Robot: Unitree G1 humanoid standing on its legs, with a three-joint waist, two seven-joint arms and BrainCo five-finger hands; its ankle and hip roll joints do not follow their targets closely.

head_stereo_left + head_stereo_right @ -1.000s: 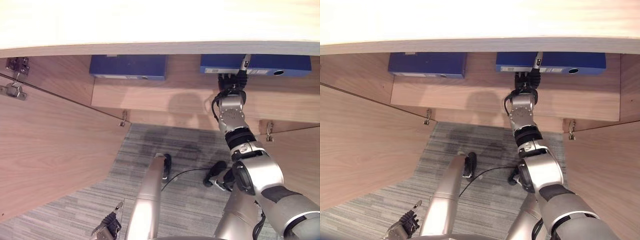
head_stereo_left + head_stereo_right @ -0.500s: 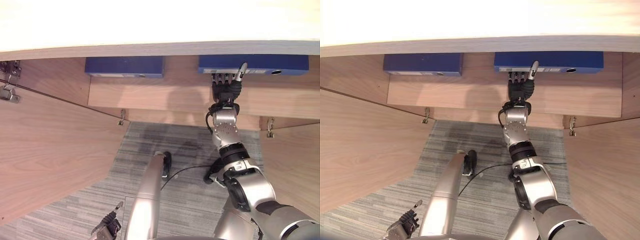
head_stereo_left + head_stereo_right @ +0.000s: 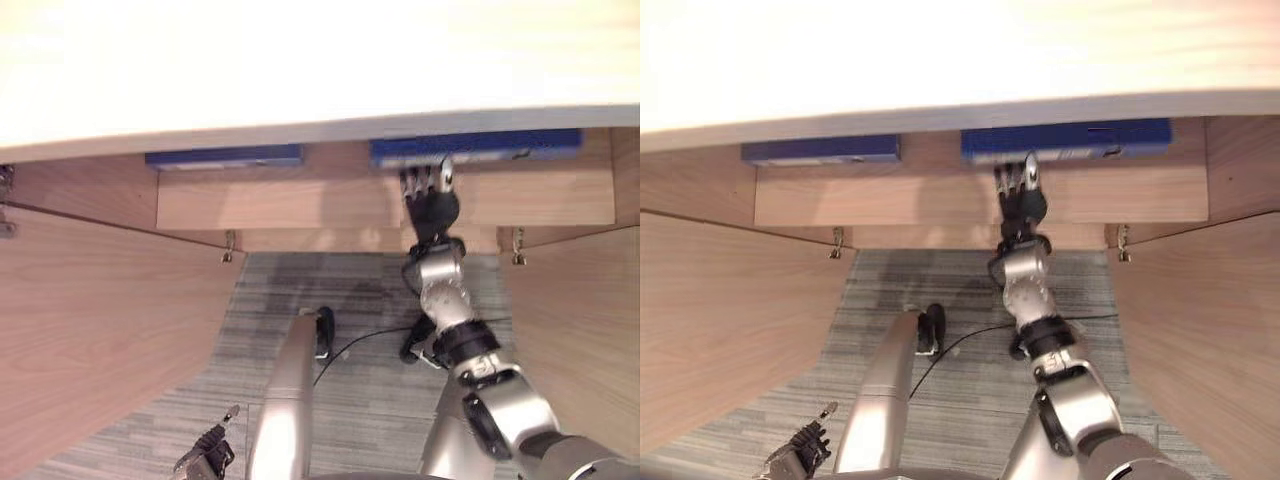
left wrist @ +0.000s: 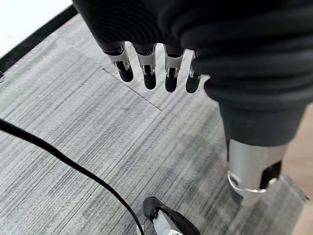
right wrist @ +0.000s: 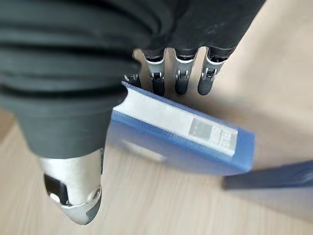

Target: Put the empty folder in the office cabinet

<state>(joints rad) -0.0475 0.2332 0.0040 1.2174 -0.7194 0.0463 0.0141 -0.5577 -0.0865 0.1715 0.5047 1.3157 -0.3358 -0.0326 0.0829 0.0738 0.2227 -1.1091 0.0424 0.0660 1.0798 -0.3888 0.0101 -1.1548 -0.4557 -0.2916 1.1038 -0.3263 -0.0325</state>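
We see our right hand (image 3: 432, 205) stretched up to the cabinet shelf (image 3: 300, 200), its fingers (image 5: 182, 81) straight and loose, holding nothing. The dark fingertips sit just at the near spine edge of the blue folder (image 5: 181, 132); whether they touch it we cannot tell. That folder (image 3: 1065, 140) lies flat on the shelf, on the right side, its white-labelled spine facing us. A 2nd blue folder (image 3: 222, 157) lies flat on the same shelf, well apart to the left. Both cabinet doors (image 3: 90, 320) stand swung open on either side of the opening, over the grey carpet (image 3: 360, 290). Our left hand (image 3: 205, 460) hangs low beside us above the carpet, fingers (image 4: 149, 73) straight and relaxed, with nothing in it.
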